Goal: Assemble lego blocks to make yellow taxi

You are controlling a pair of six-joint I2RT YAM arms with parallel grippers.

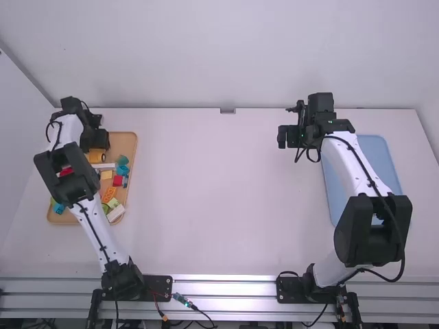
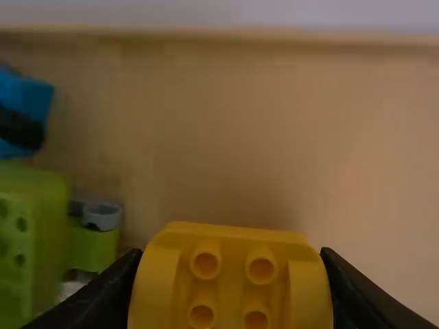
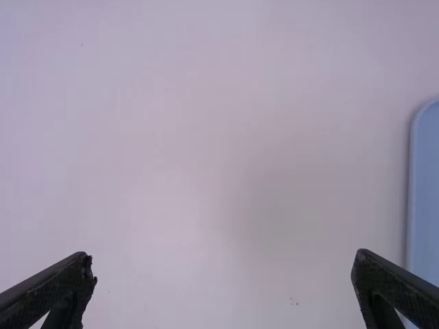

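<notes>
Nearest your left wrist camera was a rounded yellow plastic block (image 2: 233,274), its hollow round studs facing you. Your left gripper (image 1: 98,145) had its jaws set apart by the block's width, one against each side, so it had hold of the piece at the far end of the light-brown wooden tray (image 1: 131,142). Beside that grip, your left wrist view gave you a lime-green block with small round holes (image 2: 24,240), a small grey round piece (image 2: 102,216) and, at the edge, a bright blue block (image 2: 31,99) near the tray's rim.

In the high view, you had loose pieces lying nearer you in the tray: a small red block (image 1: 118,181), an orange piece (image 1: 109,195) and, by the near rim, a white block (image 1: 116,213). Part of the tray was hidden from you by the left arm.

Your right gripper (image 1: 289,137) was above the white surface (image 1: 219,192), just beside the pale blue rectangular tray (image 1: 375,147). Its jaws stood wide apart with nothing between them, and the right arm passed over part of that blue tray.
</notes>
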